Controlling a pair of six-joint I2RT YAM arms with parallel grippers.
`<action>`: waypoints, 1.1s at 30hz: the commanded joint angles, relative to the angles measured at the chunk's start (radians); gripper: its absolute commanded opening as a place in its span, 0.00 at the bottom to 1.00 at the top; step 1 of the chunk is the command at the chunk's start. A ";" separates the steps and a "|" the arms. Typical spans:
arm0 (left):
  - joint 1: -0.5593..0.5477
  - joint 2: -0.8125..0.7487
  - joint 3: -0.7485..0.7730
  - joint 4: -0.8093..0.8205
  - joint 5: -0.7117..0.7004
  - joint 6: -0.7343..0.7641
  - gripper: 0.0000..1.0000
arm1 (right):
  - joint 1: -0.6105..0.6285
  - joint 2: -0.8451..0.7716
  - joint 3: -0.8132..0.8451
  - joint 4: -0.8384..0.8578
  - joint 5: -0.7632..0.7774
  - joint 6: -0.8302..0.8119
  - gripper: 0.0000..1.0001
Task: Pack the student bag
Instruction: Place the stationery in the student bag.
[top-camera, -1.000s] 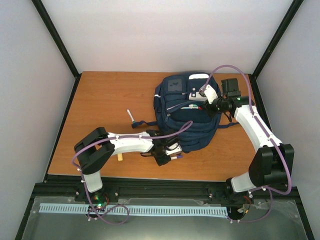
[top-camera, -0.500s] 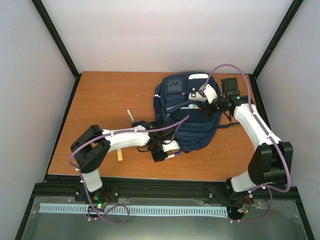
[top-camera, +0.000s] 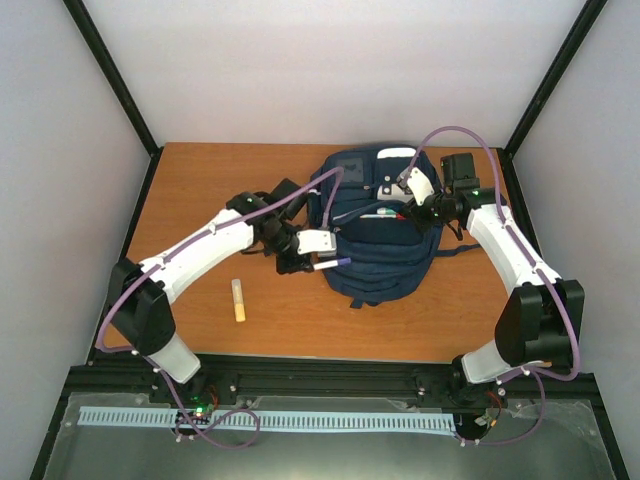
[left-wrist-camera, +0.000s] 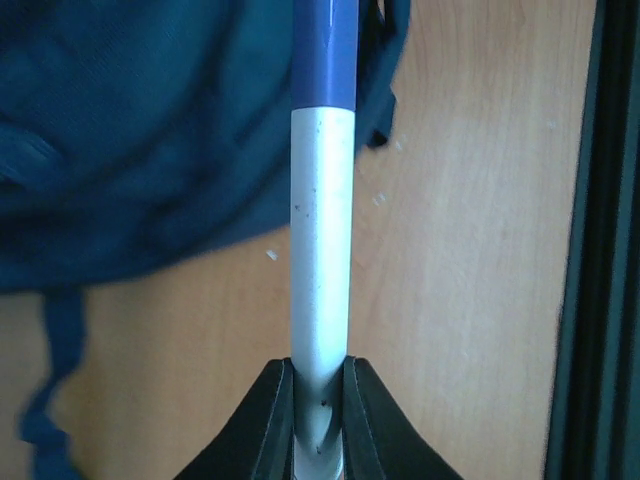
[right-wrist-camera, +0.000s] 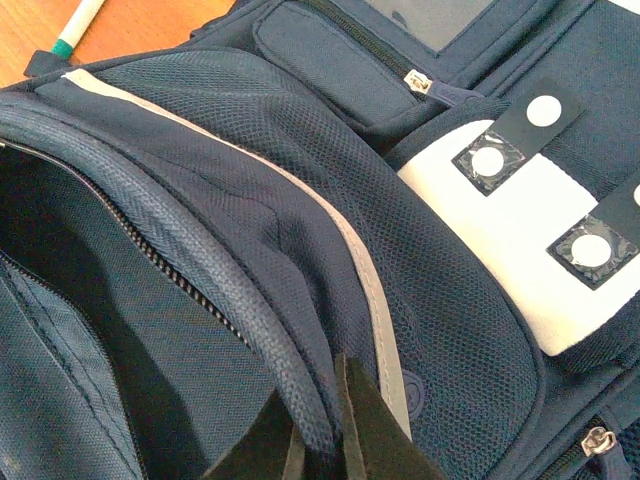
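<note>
You are pinching the limp-looking student bag (right-wrist-camera: 300, 200) by its firmer zipper rim (right-wrist-camera: 200, 272) with the right gripper (right-wrist-camera: 318, 410), the left gripper (left-wrist-camera: 318, 378) clamping a marker (left-wrist-camera: 322, 250).

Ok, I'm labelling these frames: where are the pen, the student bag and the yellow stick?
pen (left-wrist-camera: 322, 230), left wrist view, on its white barrel.
student bag (top-camera: 390, 275), top view, on its lower front panel.
yellow stick (top-camera: 238, 300), top view, on its middle.
</note>
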 joint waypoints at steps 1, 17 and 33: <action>0.002 0.063 0.178 0.018 -0.009 0.057 0.01 | -0.008 0.008 0.039 0.058 -0.026 0.006 0.03; -0.032 0.364 0.690 -0.040 -0.050 0.169 0.01 | -0.008 0.017 0.074 0.060 -0.044 0.038 0.03; -0.124 0.429 0.535 0.312 -0.421 -0.018 0.01 | -0.008 -0.002 0.069 0.070 -0.046 0.068 0.03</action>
